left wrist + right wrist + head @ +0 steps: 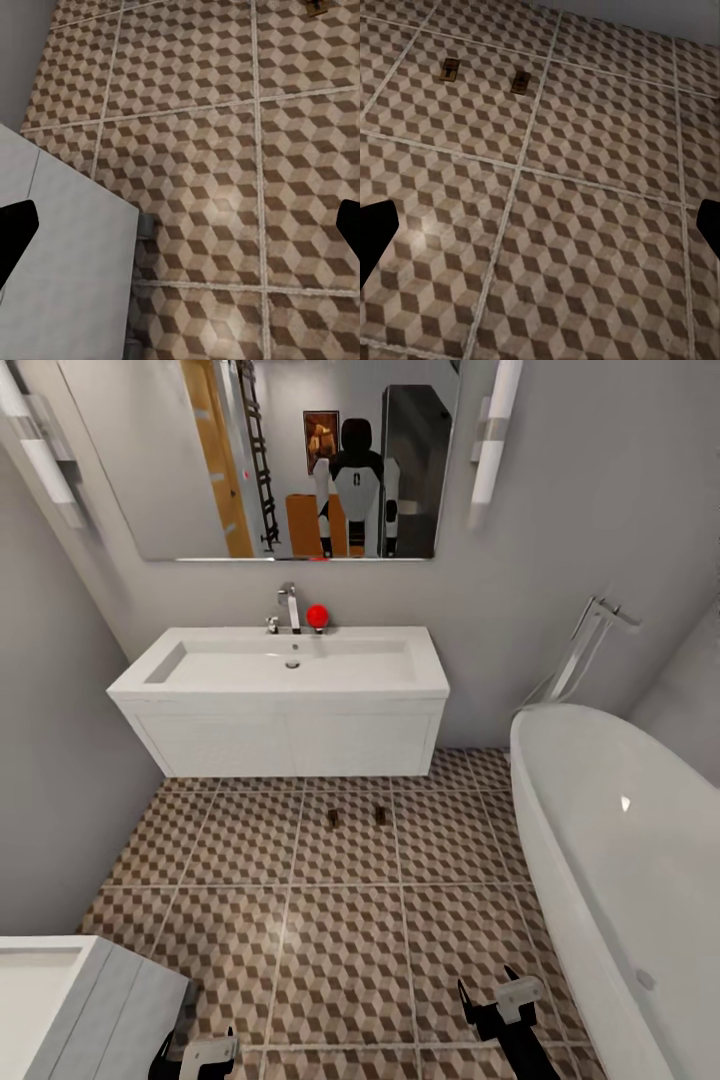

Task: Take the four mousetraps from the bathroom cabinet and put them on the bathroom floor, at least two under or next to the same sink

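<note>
1. Tan-wood mousetraps, two of them, lie flat on the bathroom floor point(340, 920), well ahead of both end effectors: one mousetrap point(333, 818) and a second mousetrap point(380, 815) sit side by side just in front of the bathroom sink point(285, 695), probably set there to meet the "next to the sink" condition.
2. Left end effector point(195, 1055) hangs low with fingers apart and nothing between them, beside a white unit point(60, 1010).
3. Right end effector point(495, 1000) is also spread and empty, the white bathtub point(620, 860) just to its outer side.
4. Two traps appear still to be fetched; the cabinet is not in front of the robot.
5. Cube-patterned tiles with pale grout cover the floor; grey walls, a mirror point(290, 455) and a chrome tap point(290, 605) stand beyond the traps.
</note>
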